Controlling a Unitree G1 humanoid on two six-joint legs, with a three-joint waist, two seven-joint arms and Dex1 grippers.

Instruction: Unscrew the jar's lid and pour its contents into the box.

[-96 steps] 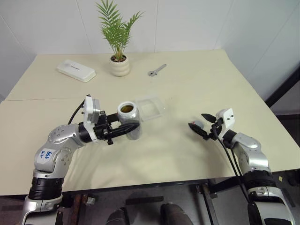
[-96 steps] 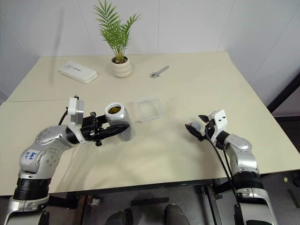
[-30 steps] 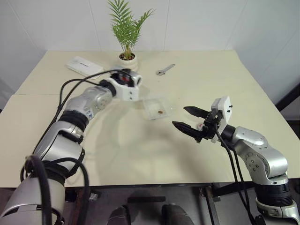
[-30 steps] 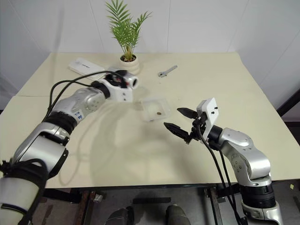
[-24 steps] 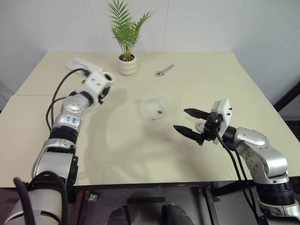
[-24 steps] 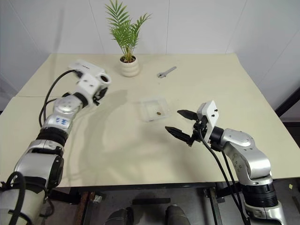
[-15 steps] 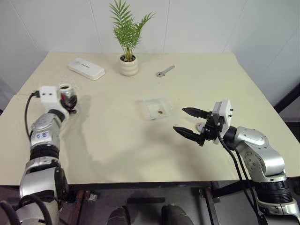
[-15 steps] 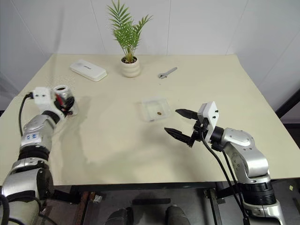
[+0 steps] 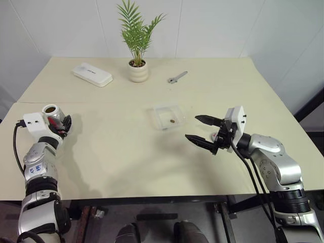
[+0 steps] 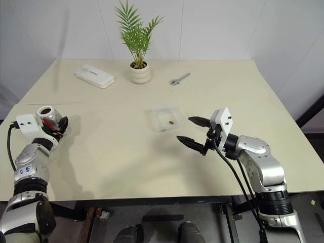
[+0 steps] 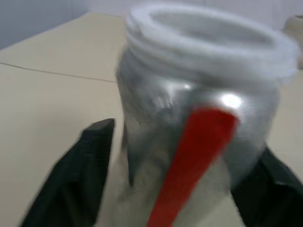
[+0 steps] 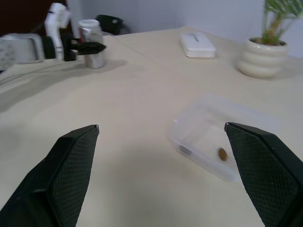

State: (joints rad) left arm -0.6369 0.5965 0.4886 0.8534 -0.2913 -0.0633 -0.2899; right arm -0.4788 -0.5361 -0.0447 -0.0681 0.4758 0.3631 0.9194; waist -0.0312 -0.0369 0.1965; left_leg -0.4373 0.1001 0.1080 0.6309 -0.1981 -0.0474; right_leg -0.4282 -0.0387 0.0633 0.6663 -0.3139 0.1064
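Jar (image 11: pixel 199 118), lidless, upright between left gripper (image 9: pixel 59 124) fingers; being released. Smooth, light, likely slippery; take mid-wall below threads. Right gripper (image 9: pixel 201 131) fingers spread wide, empty; box (image 9: pixel 168 116) just beyond tips, brown bit inside.

Far ahead of my claws, near the back edge of the cream table (image 9: pixel 126 152), a green palm stands upright in a white ribbed pot (image 9: pixel 138 71). A white oblong case (image 9: pixel 92 74) lies flat to the pot's left, well beyond my left claw. To the pot's right rests a small metal tool (image 9: pixel 177 76), probably a wrench, though it is too small to be sure. White walls rise behind the table.
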